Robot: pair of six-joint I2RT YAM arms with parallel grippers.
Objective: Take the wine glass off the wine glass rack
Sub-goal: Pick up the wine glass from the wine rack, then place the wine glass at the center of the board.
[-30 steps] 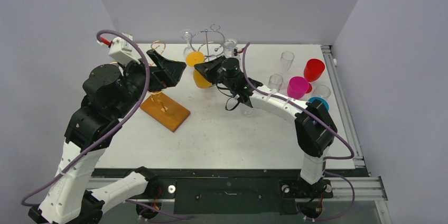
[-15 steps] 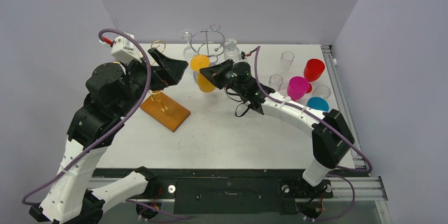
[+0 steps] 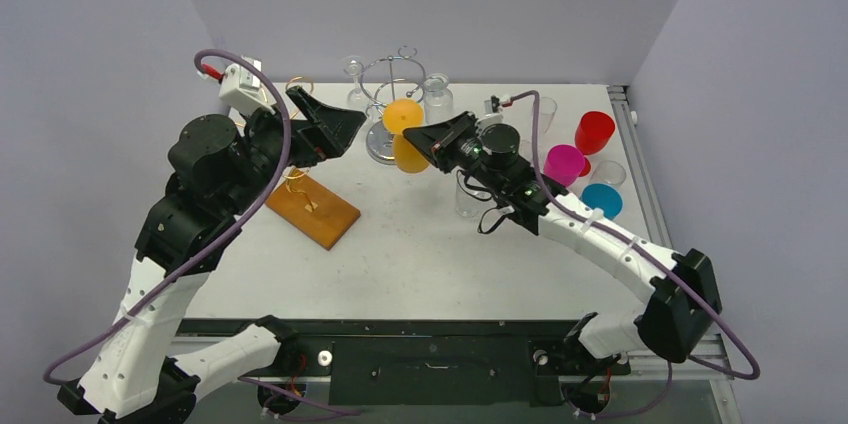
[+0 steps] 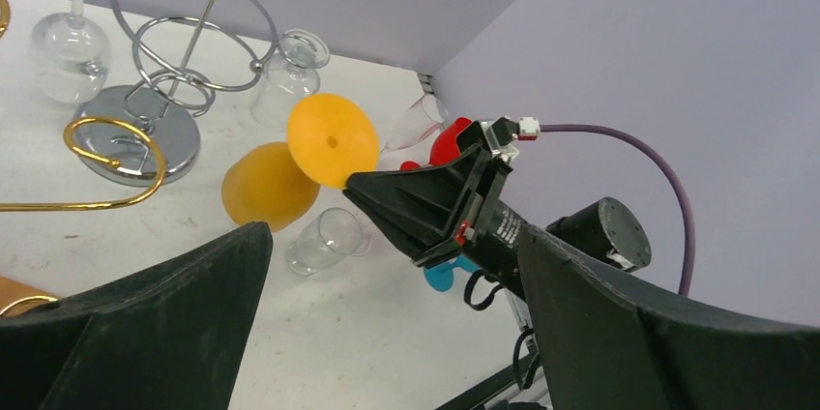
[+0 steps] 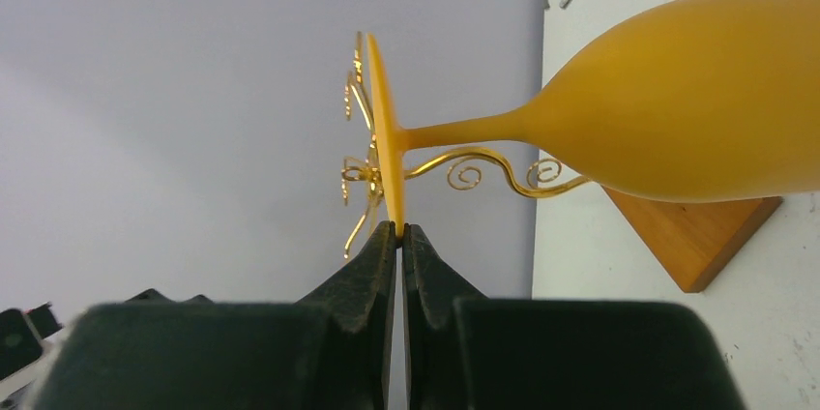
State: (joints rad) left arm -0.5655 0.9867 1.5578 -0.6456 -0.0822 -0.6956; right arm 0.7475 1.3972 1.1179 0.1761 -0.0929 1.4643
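Observation:
My right gripper (image 3: pixel 414 137) (image 5: pixel 399 228) is shut on the rim of the foot of an orange wine glass (image 3: pixel 405 134) (image 5: pixel 696 110). It holds the glass tilted in the air, in front of the chrome wire rack (image 3: pixel 395 74) (image 4: pixel 184 43). Clear glasses (image 3: pixel 437 94) hang on that rack. A gold wire rack (image 3: pixel 298 184) (image 4: pixel 106 163) on a wooden base (image 3: pixel 312 209) stands to the left. My left gripper (image 3: pixel 342 132) (image 4: pixel 395 232) hangs open beside the gold rack with nothing between its fingers.
At the right stand a red cup (image 3: pixel 594 131), a magenta cup (image 3: pixel 564 164), a blue cup (image 3: pixel 602 199) and clear glasses (image 3: pixel 543 114). A clear tumbler (image 3: pixel 468 202) (image 4: pixel 324 241) sits under my right arm. The walls close in behind and on both sides.
My right arm has moved the orange glass a little up and to the right, still in front of the chrome rack. The left gripper has hardly moved, still open.

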